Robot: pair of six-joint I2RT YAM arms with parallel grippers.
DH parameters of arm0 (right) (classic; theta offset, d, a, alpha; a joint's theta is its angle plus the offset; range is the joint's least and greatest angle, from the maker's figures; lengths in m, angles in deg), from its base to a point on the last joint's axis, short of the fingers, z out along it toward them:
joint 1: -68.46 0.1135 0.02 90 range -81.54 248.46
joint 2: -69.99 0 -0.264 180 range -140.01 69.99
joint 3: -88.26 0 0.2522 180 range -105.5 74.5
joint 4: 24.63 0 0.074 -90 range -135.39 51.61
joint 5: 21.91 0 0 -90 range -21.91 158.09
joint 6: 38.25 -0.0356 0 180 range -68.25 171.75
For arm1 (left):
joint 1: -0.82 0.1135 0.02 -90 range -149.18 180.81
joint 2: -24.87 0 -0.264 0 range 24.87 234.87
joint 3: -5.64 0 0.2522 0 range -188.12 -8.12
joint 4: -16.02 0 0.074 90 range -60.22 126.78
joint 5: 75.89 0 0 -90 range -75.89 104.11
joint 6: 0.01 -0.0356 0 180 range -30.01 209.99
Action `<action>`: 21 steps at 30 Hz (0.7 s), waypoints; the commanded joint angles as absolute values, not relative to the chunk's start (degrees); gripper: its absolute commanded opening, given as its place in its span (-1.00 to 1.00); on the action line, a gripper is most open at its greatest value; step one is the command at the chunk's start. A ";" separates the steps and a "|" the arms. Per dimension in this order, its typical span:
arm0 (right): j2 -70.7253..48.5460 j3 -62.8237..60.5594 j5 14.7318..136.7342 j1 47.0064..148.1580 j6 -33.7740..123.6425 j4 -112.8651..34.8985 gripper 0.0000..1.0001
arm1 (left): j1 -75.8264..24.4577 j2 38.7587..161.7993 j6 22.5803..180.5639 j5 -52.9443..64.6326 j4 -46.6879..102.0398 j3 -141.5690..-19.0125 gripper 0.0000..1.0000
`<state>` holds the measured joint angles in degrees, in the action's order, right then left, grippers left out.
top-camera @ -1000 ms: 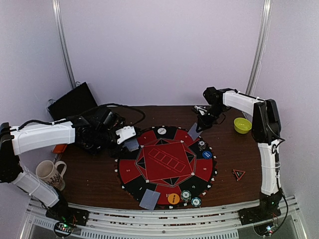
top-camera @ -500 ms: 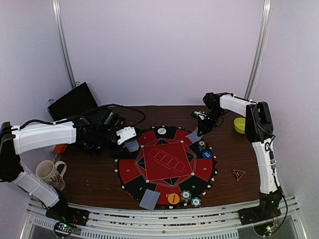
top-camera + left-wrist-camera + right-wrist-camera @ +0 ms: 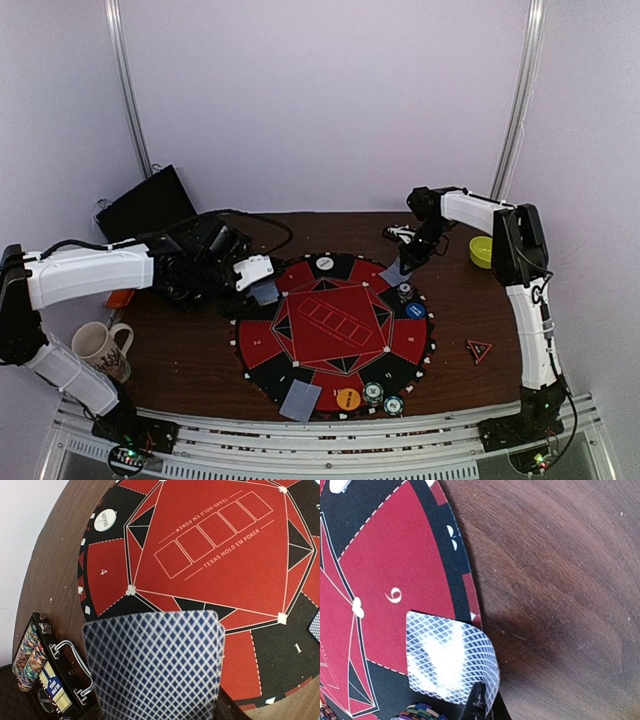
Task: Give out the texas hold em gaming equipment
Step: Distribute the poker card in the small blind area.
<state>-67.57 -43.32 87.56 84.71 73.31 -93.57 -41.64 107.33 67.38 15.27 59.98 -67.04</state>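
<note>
Playing cards: three in view, all showing their backs.

Near card [image 3: 300, 400]: lies across the rim of the round mat [image 3: 262, 345] at 7 o'clock, partly on the tabletop [image 3: 200, 365]. Orange button disc [image 3: 348, 398] sits just beside it at 6 o'clock. Near chip stacks [image 3: 373, 392], two of them, stand side by side at 5 o'clock.

Mid field: blue button disc [image 3: 416, 311] on the mat at 3 o'clock. Single chip stack [image 3: 405, 292] is just beyond it.

Left end effector [image 3: 262, 285]: closed on the left card [image 3: 155, 665], patterned back toward the wrist camera, at the mat's 10 o'clock rim. Black chip case [image 3: 50, 680] shows low left in that view.

Right end effector [image 3: 405, 252]: closed, pinching the right card [image 3: 450, 657] by one corner. That card is bowed and straddles the rim at 1 o'clock. Contact with the mat cannot be told.

White button disc [image 3: 326, 264] lies at 12 o'clock.

Off the mat: mug [image 3: 100, 348] at 8 o'clock, yellow bowl [image 3: 487, 251] at 2 o'clock.
</note>
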 commanded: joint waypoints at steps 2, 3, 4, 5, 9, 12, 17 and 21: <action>-69.48 -44.42 84.04 84.54 75.00 -94.76 -0.93 | -41.42 107.49 67.22 15.75 59.73 -68.63 0.06; -69.49 -44.45 83.31 84.64 74.78 -94.41 -0.84 | -41.43 107.49 67.29 15.71 59.75 -68.68 0.06; -69.49 -44.29 82.24 84.63 74.41 -93.77 -0.77 | -41.49 107.50 67.37 15.73 59.75 -68.68 0.06; -69.49 -44.24 80.87 84.69 74.09 -93.17 -0.65 | -41.39 107.49 67.42 15.69 59.75 -68.78 0.06; -69.30 -43.57 72.80 85.51 72.82 -90.58 -0.29 | -41.37 107.48 67.34 15.86 59.91 -69.02 0.06; -68.48 -42.77 68.13 86.44 72.84 -88.40 -0.11 | -41.37 107.66 67.18 15.86 60.04 -69.19 0.06; -66.31 -42.57 62.62 88.04 72.65 -85.95 0.00 | -41.37 107.34 67.33 15.95 60.15 -69.29 0.06; -61.72 -42.31 62.55 89.66 70.64 -84.20 0.00 | -41.39 107.05 67.49 16.04 60.10 -69.45 0.06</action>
